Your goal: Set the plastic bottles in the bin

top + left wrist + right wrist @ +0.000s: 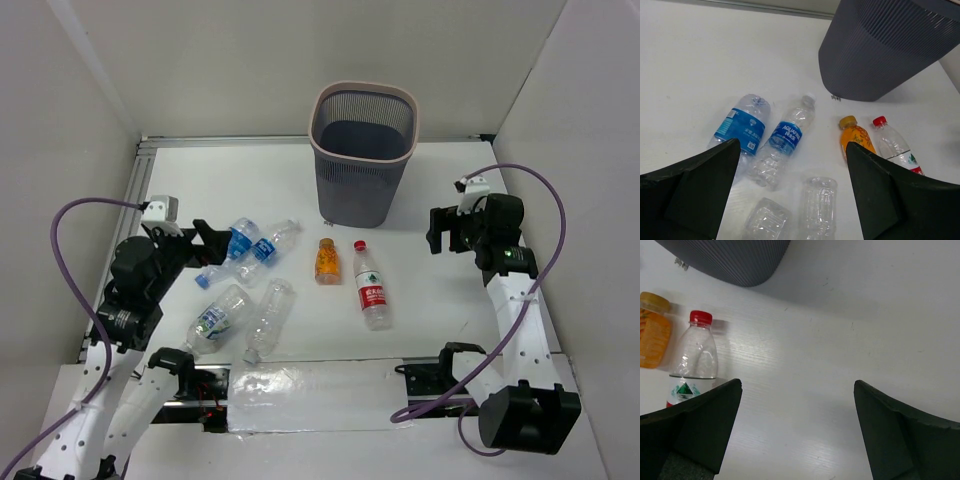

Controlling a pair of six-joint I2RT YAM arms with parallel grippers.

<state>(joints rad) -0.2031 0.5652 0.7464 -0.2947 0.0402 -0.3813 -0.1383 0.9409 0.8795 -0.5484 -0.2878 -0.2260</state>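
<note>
Several plastic bottles lie on the white table in front of the bin (pixel 362 150), a dark grey mesh basket with a pale rim. Two blue-labelled bottles (pixel 238 240) (pixel 268 246) lie at the left, with a green-white-labelled bottle (pixel 215 320) and an unlabelled clear bottle (pixel 268 315) nearer me. The short orange bottle (pixel 327 260) and the red-labelled bottle (pixel 369 287) lie in the middle. My left gripper (pixel 210 240) hovers open just left of the blue-labelled bottles (pixel 740 129) (pixel 786 137). My right gripper (pixel 437 232) is open over bare table, right of the red-capped bottle (pixel 694 357).
White walls enclose the table on the left, back and right. A metal rail (pixel 225 141) runs along the back edge. Purple cables (pixel 75 215) loop from both arms. Bare table lies between the red-labelled bottle and the right arm (pixel 505 265).
</note>
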